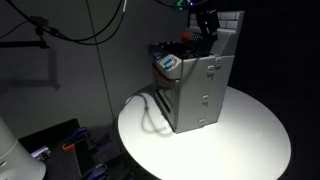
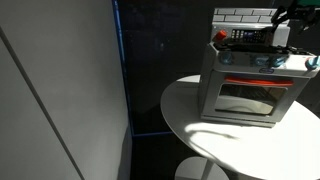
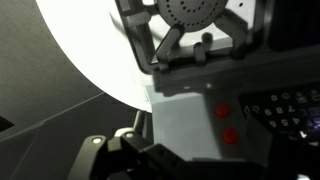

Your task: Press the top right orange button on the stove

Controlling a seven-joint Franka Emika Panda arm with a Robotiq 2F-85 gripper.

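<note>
The small grey toy stove [image 1: 200, 90] stands on a round white table [image 1: 250, 140]; it shows in both exterior views [image 2: 250, 90]. It has a white tiled back panel [image 2: 245, 15], a dark cooktop and a front oven door [image 2: 245, 100]. My gripper [image 1: 206, 28] hangs just above the stove's top near the back panel, and also appears in an exterior view [image 2: 290, 20]. In the wrist view two orange-red buttons [image 3: 222, 110] [image 3: 232, 135] sit on the grey panel, close ahead of my dark fingers [image 3: 175, 160]. The fingers are open and hold nothing.
Teal knobs sit on the stove's front panel. A round burner [image 3: 195, 15] shows in the wrist view. Cables hang at the back [image 1: 90, 25]. A grey wall panel [image 2: 60, 90] stands beside the table. The surroundings are dark.
</note>
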